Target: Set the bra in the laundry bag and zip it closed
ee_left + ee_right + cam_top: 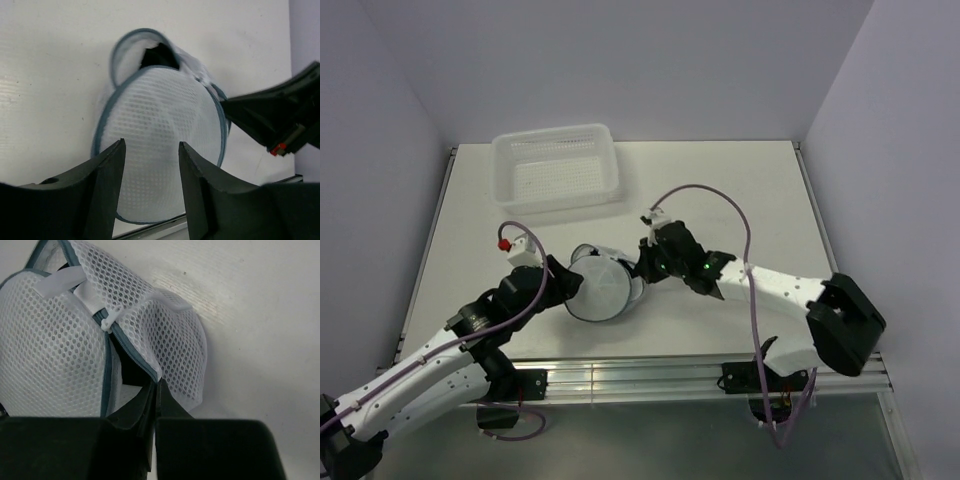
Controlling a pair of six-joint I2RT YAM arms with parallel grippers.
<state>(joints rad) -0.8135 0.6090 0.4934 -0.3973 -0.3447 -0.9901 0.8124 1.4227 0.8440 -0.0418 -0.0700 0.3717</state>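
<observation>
The laundry bag (603, 290) is a round white mesh pouch with a blue-grey zipper rim, lying on the table between my two grippers. Its zipper is partly open. The black bra shows only as dark fabric inside the gap (158, 54), and in the right wrist view (126, 371). My left gripper (150, 145) is open at the bag's left side, with the mesh dome (165, 130) showing between its fingers. My right gripper (157, 384) is shut on the bag's zipper edge (134, 360) at the bag's right side (646, 268). A white zipper pull (107, 322) lies further along the zipper.
A rectangular white perforated plastic basket (558, 165) stands at the back left of the table. The aluminium rail (640, 378) of the table's near edge runs just below the bag. Purple walls close in the table on three sides.
</observation>
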